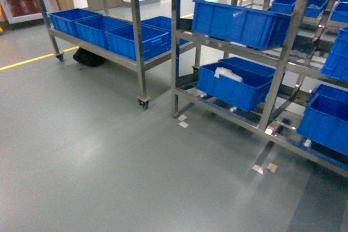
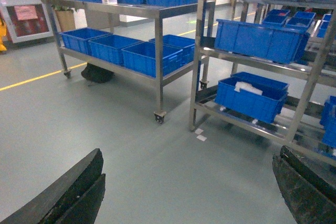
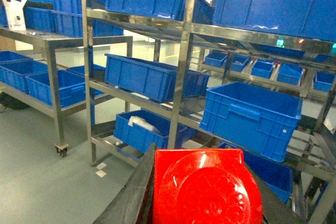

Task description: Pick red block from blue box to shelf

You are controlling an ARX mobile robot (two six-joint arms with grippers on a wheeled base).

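Red block [image 3: 207, 187] clamped in right tool [image 3: 202, 195] — stud up, before shelf [image 3: 181, 77]; dark blue crates [image 3: 252, 116] fill shelf tiers. Left tool [image 2: 189, 192] spread wide — empty.

Glossy red against steel and deep blue

The red block [image 3: 207, 187] gleams bright between the black fingers [image 3: 131, 195]; behind it the shelf [image 3: 181, 61] shines silver, loaded with dark blue crates [image 3: 252, 116], and beside the shelf a yellow line [image 1: 32, 59] crosses the grey-green floor [image 1: 109, 161].
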